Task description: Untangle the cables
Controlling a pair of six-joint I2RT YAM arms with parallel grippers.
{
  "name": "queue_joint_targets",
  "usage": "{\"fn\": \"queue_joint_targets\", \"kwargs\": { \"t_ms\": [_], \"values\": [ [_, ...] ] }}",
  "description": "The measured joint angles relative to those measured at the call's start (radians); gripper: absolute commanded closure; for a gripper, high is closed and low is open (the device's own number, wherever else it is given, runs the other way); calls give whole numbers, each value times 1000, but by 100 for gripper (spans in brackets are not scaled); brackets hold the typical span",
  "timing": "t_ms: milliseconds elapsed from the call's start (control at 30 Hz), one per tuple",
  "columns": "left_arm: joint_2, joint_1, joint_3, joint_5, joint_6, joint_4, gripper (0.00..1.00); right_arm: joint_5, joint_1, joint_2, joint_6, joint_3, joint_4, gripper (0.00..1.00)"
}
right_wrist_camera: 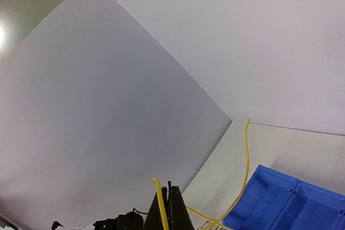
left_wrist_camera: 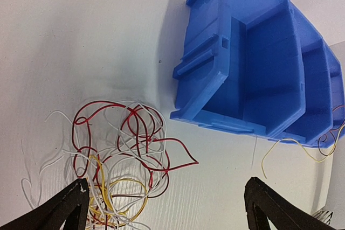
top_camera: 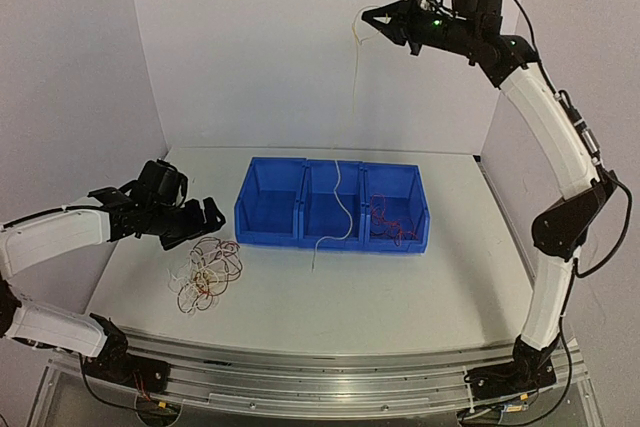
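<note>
A tangle of thin red, white and yellow cables (top_camera: 205,272) lies on the table left of the blue bins. My left gripper (top_camera: 205,222) hovers just behind it, open. In the left wrist view the tangle (left_wrist_camera: 118,154) lies towards the left finger (left_wrist_camera: 73,203) of that gripper (left_wrist_camera: 167,192), with nothing gripped. My right gripper (top_camera: 368,19) is raised high over the bins and shut on a single yellow cable (top_camera: 354,87). That cable hangs down through the middle bin and out over its front wall. The right wrist view shows this gripper (right_wrist_camera: 171,187) pinching the yellow cable (right_wrist_camera: 247,154).
Three joined blue bins (top_camera: 300,237) stand mid-table. The right one holds a few red cables (top_camera: 390,219). In the left wrist view the left bin (left_wrist_camera: 259,68) is empty, and a yellow cable end (left_wrist_camera: 291,143) trails at its front. White walls close in behind and to the left.
</note>
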Motion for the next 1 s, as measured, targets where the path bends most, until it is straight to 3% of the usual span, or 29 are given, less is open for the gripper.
{"fn": "queue_joint_targets", "kwargs": {
  "t_ms": [300,600,1000],
  "values": [
    [6,0,-8,1,1,9,0,186,0,79,-121,56,126,100],
    [24,0,-22,7,12,26,0,314,0,204,-127,65,282,100],
    [48,0,-26,9,15,40,0,435,2,297,-238,119,333,100]
  ]
}}
